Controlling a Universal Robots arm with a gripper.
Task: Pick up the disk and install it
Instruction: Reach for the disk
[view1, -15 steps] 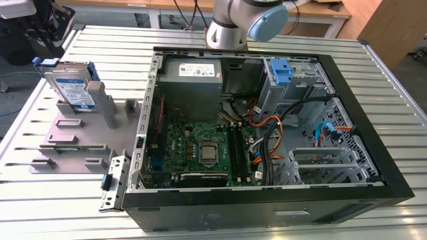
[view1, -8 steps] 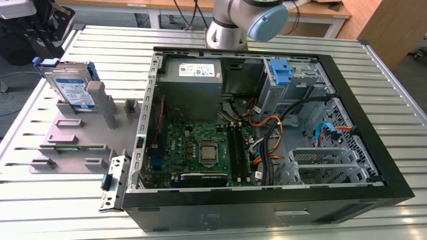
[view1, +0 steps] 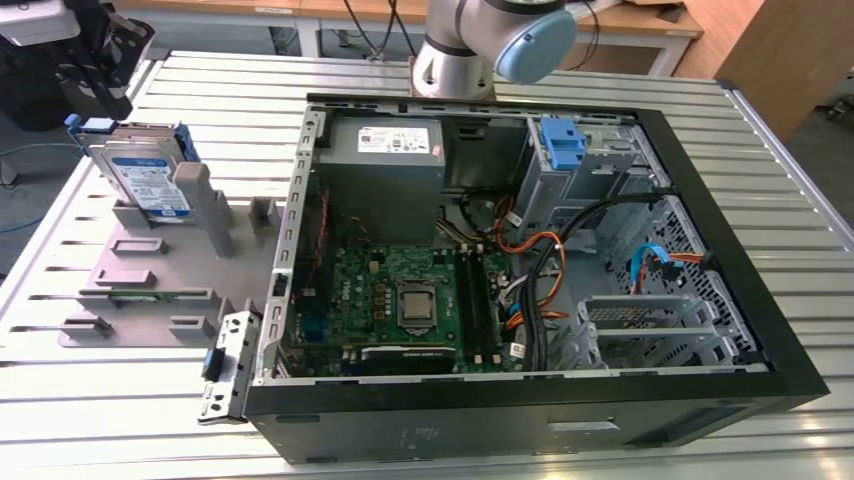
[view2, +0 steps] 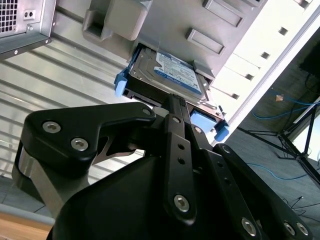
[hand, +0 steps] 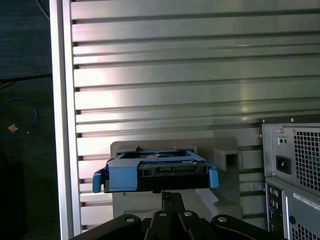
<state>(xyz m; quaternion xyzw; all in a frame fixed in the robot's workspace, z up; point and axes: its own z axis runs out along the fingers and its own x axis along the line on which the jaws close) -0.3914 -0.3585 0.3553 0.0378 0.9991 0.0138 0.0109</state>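
The disk (view1: 144, 180) stands on edge in a grey holder (view1: 147, 290) on the table, at the exterior view's left. It is silver, with a white-and-blue label and blue side rails. My gripper (view1: 94, 80) hangs dark just above and behind it, apart from it. In both wrist views the disk (view2: 172, 72) (hand: 155, 170) sits in the holder just beyond my gripper (view2: 175, 102) (hand: 172, 195). The black fingers meet at the centre, shut, with nothing between them.
An open black computer case (view1: 534, 410) lies on the slatted metal table (view1: 747, 120), with the motherboard (view1: 400, 300), a grey power supply (view1: 387, 145) and a drive bay with a blue latch (view1: 563, 145) inside. The arm's base (view1: 461, 60) stands behind it.
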